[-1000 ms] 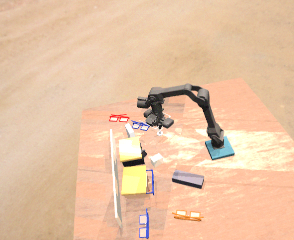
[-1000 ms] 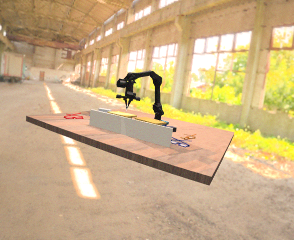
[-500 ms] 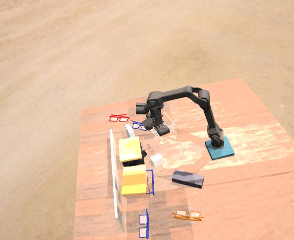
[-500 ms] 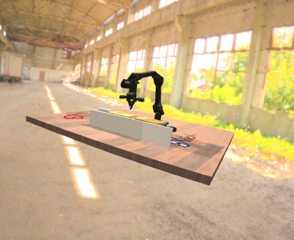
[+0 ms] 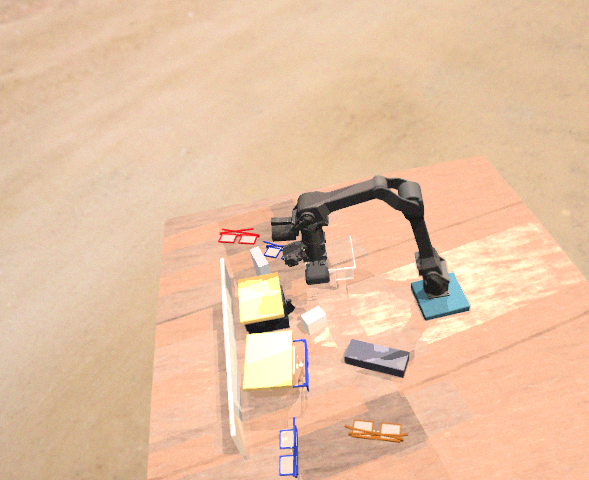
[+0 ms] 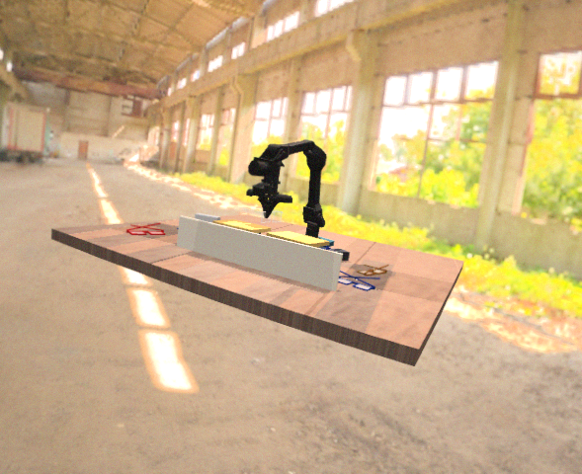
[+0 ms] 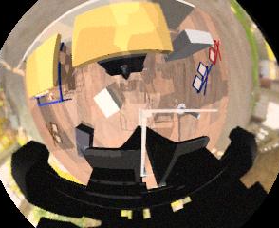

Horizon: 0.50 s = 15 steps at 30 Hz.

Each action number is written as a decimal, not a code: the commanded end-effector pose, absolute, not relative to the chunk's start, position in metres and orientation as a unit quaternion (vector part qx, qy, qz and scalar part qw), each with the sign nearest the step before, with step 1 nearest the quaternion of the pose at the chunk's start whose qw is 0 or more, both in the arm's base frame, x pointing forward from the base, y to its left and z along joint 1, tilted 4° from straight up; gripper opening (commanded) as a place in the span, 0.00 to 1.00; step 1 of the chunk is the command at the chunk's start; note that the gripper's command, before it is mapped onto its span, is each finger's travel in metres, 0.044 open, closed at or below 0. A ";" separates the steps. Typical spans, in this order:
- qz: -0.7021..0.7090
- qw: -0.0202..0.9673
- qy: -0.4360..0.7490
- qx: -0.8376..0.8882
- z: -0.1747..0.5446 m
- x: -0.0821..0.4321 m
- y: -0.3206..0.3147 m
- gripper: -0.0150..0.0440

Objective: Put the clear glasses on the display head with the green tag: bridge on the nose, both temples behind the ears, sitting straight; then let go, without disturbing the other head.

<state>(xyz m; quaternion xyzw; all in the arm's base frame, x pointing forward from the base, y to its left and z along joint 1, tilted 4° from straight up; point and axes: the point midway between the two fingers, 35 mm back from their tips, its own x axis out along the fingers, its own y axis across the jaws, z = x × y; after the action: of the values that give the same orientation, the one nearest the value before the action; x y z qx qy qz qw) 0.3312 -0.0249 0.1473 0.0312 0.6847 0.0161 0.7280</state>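
The clear glasses (image 5: 352,253) (image 7: 163,111) are a thin whitish frame, held in the air by my gripper (image 6: 266,215) (image 7: 140,128), which is shut on them. One temple sticks out sideways in the wrist view; the other is not clearly visible. In the top view the fingertips are hidden. A black head (image 5: 285,310) (image 7: 122,64) with a pointed nose is under a yellow top, in front of the gripper in the wrist view. The other head, pale, has its own yellow top (image 5: 268,360) (image 7: 44,66) and wears blue glasses (image 5: 307,364) (image 7: 60,71). No green tag is visible.
A pale board (image 5: 228,335) (image 6: 255,260) stands behind the heads. A white block (image 5: 313,319) (image 7: 105,103), dark box (image 5: 377,356) (image 7: 84,138) and tall grey block (image 5: 259,260) (image 7: 192,40) stand nearby. Red glasses (image 5: 247,239), more blue glasses (image 5: 272,250) and orange glasses (image 5: 377,431) lie around.
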 end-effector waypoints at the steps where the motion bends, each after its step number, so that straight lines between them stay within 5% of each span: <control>1: -0.011 0.727 0.684 0.058 0.148 0.330 -0.017 0.25; 15: -0.011 0.727 0.684 0.058 0.138 0.333 -0.017 0.25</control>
<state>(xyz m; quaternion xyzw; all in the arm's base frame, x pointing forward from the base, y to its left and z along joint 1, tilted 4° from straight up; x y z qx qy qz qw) 0.3332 -0.0166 0.1418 0.0575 0.6827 -0.0082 0.7284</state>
